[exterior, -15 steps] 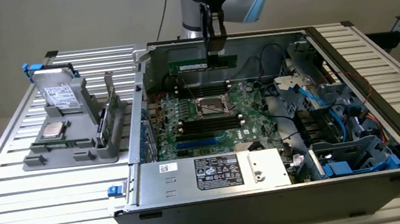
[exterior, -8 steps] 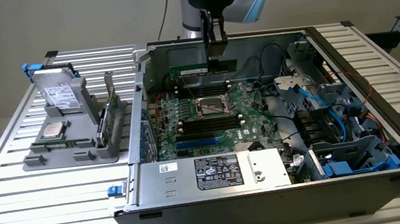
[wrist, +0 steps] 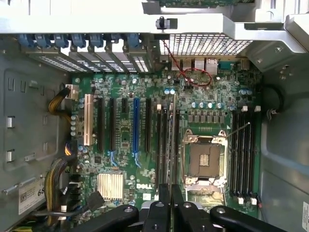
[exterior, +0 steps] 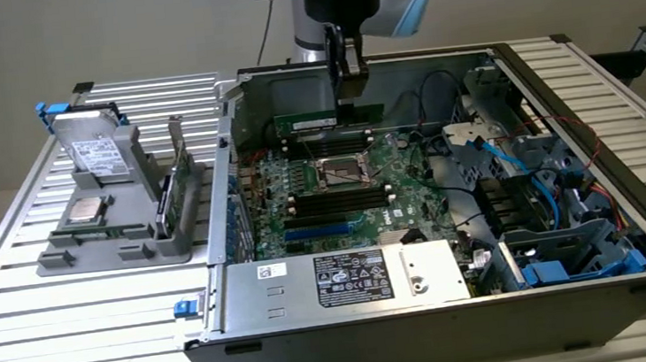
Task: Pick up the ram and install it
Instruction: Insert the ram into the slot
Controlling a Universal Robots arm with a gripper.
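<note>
My gripper (exterior: pixel 353 96) is shut on the ram (exterior: pixel 330 120), a narrow green stick with a white label. I hold it level, long edge down, a little above the motherboard (exterior: pixel 392 214) inside the open computer case, over its far part behind the CPU socket (exterior: pixel 340 172). In the wrist view the ram (wrist: pixel 173 140) shows edge-on as a thin strip running out from my gripper (wrist: pixel 170 198). It lies along the black memory slots (wrist: pixel 161 145) on one side of the CPU socket (wrist: pixel 205 162). A second bank of black slots (wrist: pixel 241 150) sits on the socket's other side.
The case walls (exterior: pixel 228 181) surround the board. A power supply (exterior: pixel 350 278) sits at the near side, with blue cables and drive cages (exterior: pixel 539 205) toward the exterior view's right. Outside the case, a grey holder (exterior: pixel 104 246) carries a metal drive (exterior: pixel 95 154) and a wider green card (exterior: pixel 187 181).
</note>
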